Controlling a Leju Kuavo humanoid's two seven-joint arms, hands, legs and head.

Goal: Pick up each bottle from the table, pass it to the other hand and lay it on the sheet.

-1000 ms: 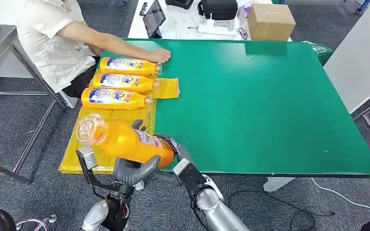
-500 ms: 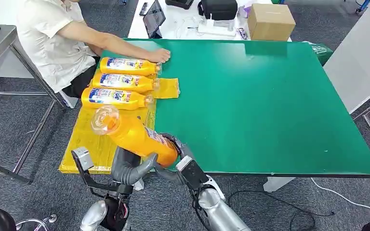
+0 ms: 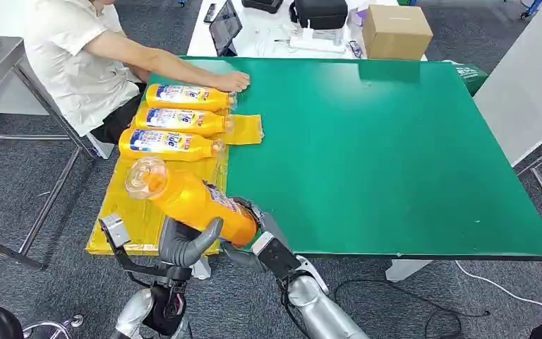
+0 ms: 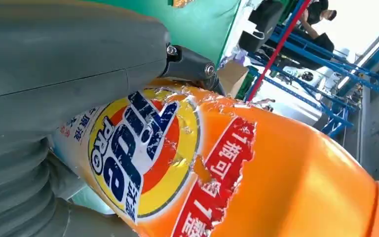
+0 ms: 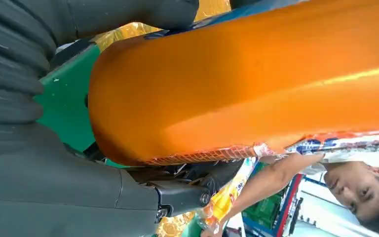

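We have the bottle (image 3: 194, 200) in mid-air over the near edge of the yellow sheet (image 3: 123, 219), tilted, with both hands on it: the left hand (image 3: 183, 244) grips its lower body from below and the right hand (image 3: 254, 226) clasps its base. If our right lets go before the left grip is firm, the smooth bottle could slip and roll off the sheet's near edge. Swinging it down carelessly could also knock the three bottles (image 3: 173, 120) lying beyond.

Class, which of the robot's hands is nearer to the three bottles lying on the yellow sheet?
Left. The left hand grips the held bottle on the sheet side, closer to the three bottles; the right hand holds its base over the table, farther away.
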